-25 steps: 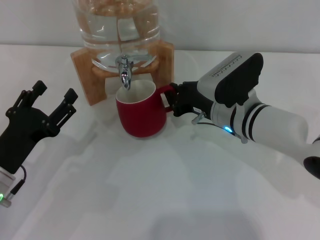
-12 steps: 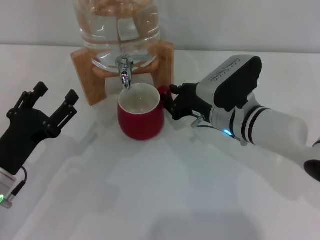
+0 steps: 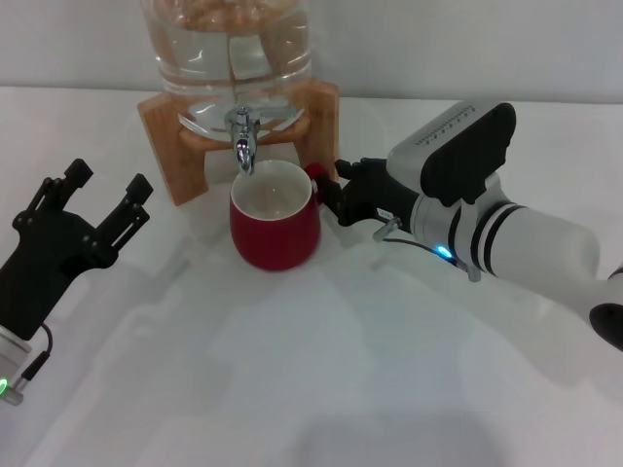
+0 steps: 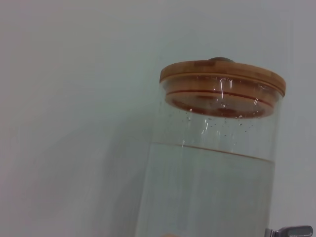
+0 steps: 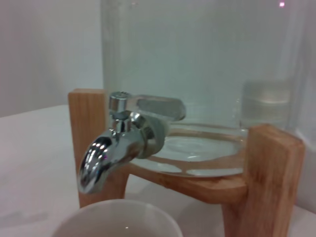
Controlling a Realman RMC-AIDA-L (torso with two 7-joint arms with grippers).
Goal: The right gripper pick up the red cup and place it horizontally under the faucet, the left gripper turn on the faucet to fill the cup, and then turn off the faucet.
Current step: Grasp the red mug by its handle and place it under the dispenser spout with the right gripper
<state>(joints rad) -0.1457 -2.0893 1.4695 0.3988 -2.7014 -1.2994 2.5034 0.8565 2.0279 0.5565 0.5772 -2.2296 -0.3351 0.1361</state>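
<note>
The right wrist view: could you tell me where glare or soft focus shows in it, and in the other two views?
Right wrist view: bright highlights on the faucet; the red cup rim is soft. Head view: diffuse shadows on the table, reflections on the water jug. Left wrist view: small glints under the wooden lid.

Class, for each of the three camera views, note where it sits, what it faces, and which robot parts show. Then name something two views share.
Head view: high on the robot, looking down at the red cup under the faucet; left tool and right tool show.
Left wrist view: faces the jug and its wooden lid; no robot parts.
Right wrist view: close behind the cup's rim, facing the faucet; no robot parts.
Shared: head and right wrist views both show the faucet.
</note>
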